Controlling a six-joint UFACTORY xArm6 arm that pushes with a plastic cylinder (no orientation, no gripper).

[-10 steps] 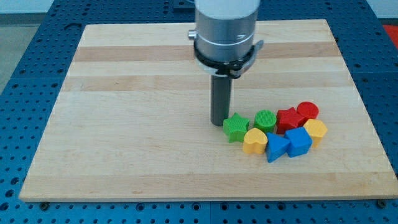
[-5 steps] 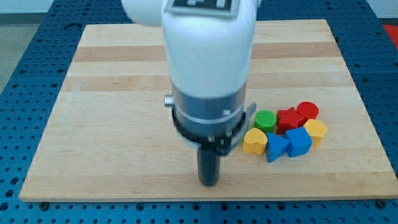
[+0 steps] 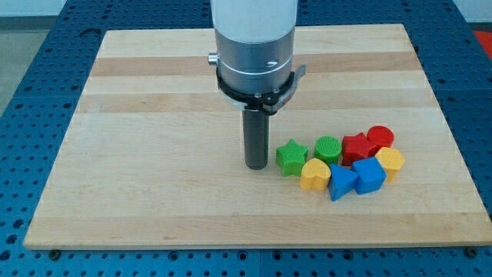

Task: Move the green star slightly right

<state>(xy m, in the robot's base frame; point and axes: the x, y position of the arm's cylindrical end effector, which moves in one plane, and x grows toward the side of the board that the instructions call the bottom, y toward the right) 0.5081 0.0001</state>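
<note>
My tip (image 3: 256, 165) rests on the board (image 3: 138, 154) just left of the green star (image 3: 290, 158), small gap visible; nothing held. Star sits right of centre, leftmost of the block cluster.

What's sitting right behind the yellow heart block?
Behind the yellow heart, toward the view's top, stands the green cylinder; its lower front is covered. The green star sits beside it, my tip further left.

Pale wooden board (image 3: 154, 154), blue perforated table (image 3: 31, 46), even light

White cylindrical arm housing, silver collar, black clamp ring, dark rod, my tip (image 3: 256, 165)
</note>
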